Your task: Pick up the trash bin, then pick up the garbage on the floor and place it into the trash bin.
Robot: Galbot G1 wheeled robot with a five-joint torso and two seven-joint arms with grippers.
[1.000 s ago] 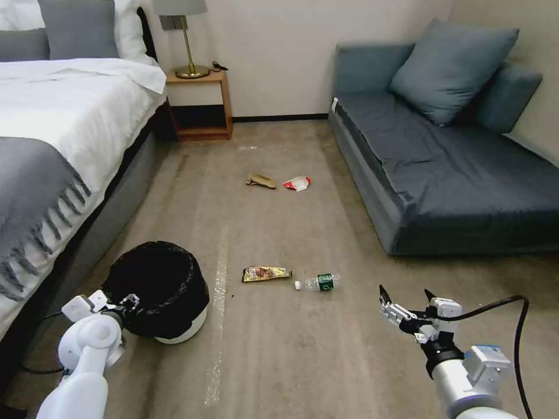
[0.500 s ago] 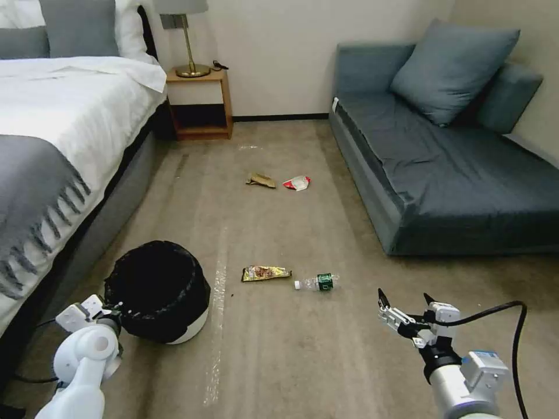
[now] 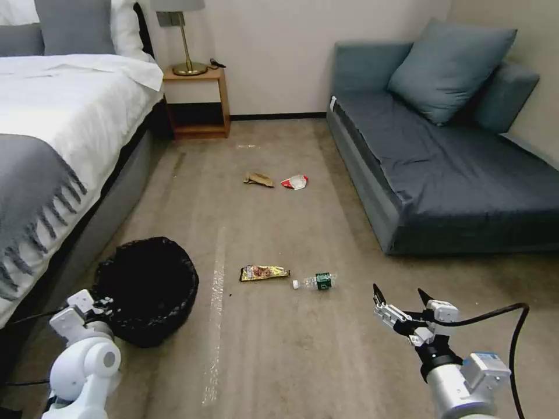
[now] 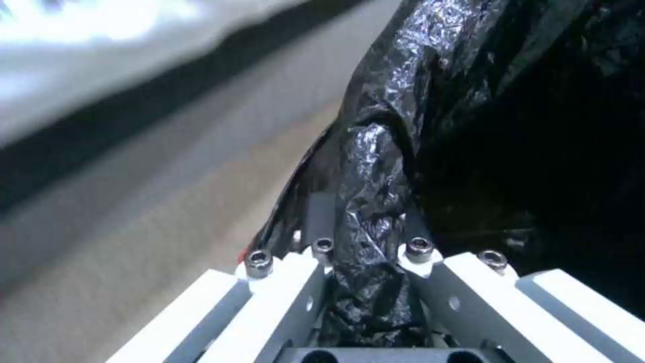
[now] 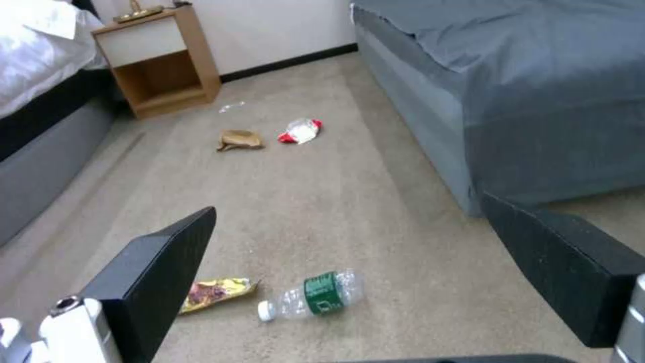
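The trash bin (image 3: 148, 285), lined with a wrinkly black bag, hangs tilted near the bed's foot. My left gripper (image 3: 99, 305) is shut on its near rim. In the left wrist view the bag's rim (image 4: 403, 101) is pinched between the left gripper (image 4: 366, 247). On the carpet lie a yellow-brown snack wrapper (image 3: 264, 272) (image 5: 215, 292) and a clear bottle with a green label (image 3: 314, 282) (image 5: 312, 295). Farther off are a tan paper wad (image 3: 259, 179) (image 5: 239, 139) and a red-and-white wrapper (image 3: 296, 182) (image 5: 300, 131). My right gripper (image 3: 399, 291) (image 5: 348, 204) hovers open, right of the bottle.
A bed (image 3: 58, 128) with a grey throw runs along the left. A blue sofa (image 3: 454, 169) lines the right. A wooden nightstand (image 3: 195, 105) with a lamp stands at the far wall. A carpet lane runs between bed and sofa.
The bin has shifted left and tilted with my left gripper; its white base rim no longer shows. My right gripper has hardly moved.
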